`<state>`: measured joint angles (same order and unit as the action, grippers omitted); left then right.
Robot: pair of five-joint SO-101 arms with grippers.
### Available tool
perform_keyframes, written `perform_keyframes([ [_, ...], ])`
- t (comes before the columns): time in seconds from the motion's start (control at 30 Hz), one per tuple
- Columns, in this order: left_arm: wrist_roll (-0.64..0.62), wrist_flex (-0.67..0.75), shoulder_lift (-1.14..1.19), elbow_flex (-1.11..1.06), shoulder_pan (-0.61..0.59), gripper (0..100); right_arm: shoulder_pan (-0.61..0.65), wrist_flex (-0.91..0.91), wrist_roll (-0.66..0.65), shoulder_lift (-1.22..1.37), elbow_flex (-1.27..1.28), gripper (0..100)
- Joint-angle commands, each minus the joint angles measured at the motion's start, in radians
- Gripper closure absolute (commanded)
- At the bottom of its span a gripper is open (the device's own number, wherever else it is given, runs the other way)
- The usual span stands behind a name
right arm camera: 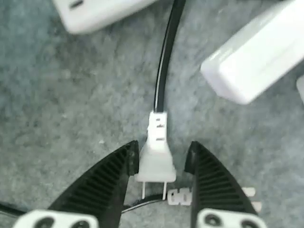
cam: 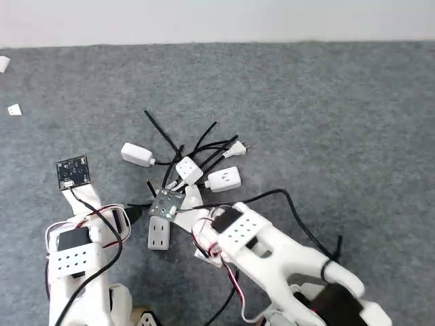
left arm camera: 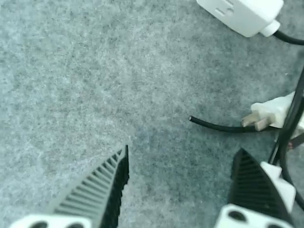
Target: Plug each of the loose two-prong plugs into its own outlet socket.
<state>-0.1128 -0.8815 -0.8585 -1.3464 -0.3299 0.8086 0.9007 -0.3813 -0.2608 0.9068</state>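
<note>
Plug (right arm camera: 156,164) lies on the carpet (right arm camera: 57,99) between the right gripper (right arm camera: 164,146) jaws, which stand part open and not clamped. It looks light, hard and smooth, and its stiff cord (right arm camera: 164,66) may tug, so grip its flat sides. Left gripper (left arm camera: 184,152) is open, empty.

Outlet sockets, count 4: far-left white plastic outlet socket block (cam: 137,154), centre cube block (cam: 189,170), right block (cam: 223,179), near block (cam: 158,233).
Plugs, count 3 made out: far white two-prong plug on black cord (cam: 236,147), near plug (right arm camera: 156,154), second near plug (right arm camera: 183,195).
Arms, count 2: left white robot arm (cam: 75,261), right arm (cam: 272,248).
Scraps, count 2: small white scrap at far-left edge (cam: 3,63), second scrap (cam: 13,109).
</note>
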Motion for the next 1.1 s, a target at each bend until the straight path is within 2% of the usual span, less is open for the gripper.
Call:
perform_keyframes([
  [0.0,-0.008,0.023,0.002,0.045,0.003,67,0.002,-0.03,0.0,0.048,-0.094,87.2],
  [0.53,-0.008,0.023,0.002,0.039,0.003,67,-0.044,-0.047,0.104,0.113,-0.135,87.8],
  [0.6,-0.008,0.023,0.002,0.038,0.003,67,-0.056,-0.044,0.11,0.136,-0.153,90.2],
  [0.7,-0.008,0.023,0.002,0.036,0.003,67,-0.064,-0.018,0.138,0.171,-0.19,99.6],
  [0.8,-0.008,0.023,0.002,0.036,0.003,67,-0.074,-0.012,0.141,0.182,-0.201,99.0],
  [1.07,-0.012,0.029,0.002,0.039,0.003,67,-0.071,0.047,0.133,0.019,-0.204,98.9],
])
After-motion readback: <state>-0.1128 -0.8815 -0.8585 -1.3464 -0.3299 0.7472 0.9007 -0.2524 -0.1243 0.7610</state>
